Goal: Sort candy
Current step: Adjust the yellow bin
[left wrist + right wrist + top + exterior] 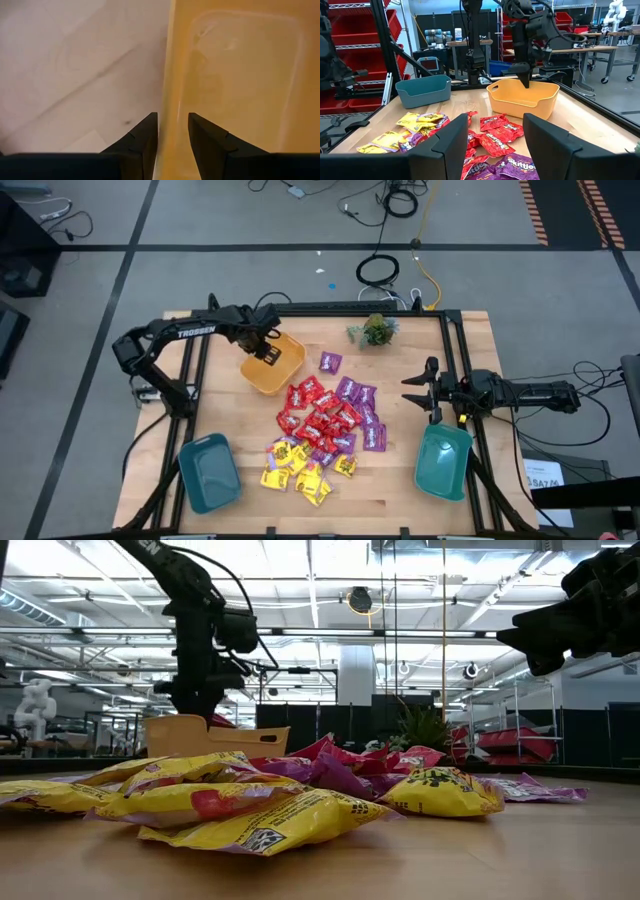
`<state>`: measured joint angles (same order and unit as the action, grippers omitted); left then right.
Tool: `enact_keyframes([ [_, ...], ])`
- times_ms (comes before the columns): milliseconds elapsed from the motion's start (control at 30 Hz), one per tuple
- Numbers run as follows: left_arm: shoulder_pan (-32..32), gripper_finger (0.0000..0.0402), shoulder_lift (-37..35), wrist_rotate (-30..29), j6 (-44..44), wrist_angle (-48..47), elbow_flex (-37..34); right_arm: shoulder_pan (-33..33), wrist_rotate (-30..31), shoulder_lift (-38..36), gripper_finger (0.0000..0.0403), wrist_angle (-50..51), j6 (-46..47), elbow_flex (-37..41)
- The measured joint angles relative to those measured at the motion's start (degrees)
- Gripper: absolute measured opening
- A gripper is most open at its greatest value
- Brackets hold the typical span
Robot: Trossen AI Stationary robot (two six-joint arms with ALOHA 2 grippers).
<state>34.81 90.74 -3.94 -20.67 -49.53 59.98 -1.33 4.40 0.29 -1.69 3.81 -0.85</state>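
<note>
From above, the pale wooden table (pixel 400 490) carries a central heap of red, purple and yellow shiny wrapped candy packets (pixel 322 428). The left gripper (pixel 268 355) straddles the orange plastic bin's (pixel 285 372) wall, fingers narrowly parted. In the right wrist view, the right gripper (pixel 495 132) hangs spread and empty.

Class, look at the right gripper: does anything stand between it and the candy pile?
Nothing visible does. The right gripper, fingers apart, faces the candy across bare table; the teal bin sits off to one side.
</note>
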Motion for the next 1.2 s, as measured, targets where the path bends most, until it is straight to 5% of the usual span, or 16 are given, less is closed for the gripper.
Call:
enact_keyframes([
  [167, 0.0, 0.0108, 0.0, 0.0, -2.7, 0.7, -2.7, 0.0, 0.0, 0.0, 0.0183, 0.0, 0.0, 0.0],
  [400, -0.1, 0.0013, 0.0, -0.5, -5.7, 0.6, -3.0, 0.0, 0.0, 0.0, 0.0183, 0.0, 0.0, 0.0],
  [833, 3.8, 0.0007, 0.0, -5.4, -19.6, -9.6, -2.9, 0.0, 0.0, 0.0, 0.0183, 0.0, 0.0, 0.0],
  [1200, 5.8, 0.0006, 0.0, -4.0, -27.0, -8.0, -2.9, 0.0, 0.0, 0.0, 0.0183, 0.0, 0.0, 0.0],
])
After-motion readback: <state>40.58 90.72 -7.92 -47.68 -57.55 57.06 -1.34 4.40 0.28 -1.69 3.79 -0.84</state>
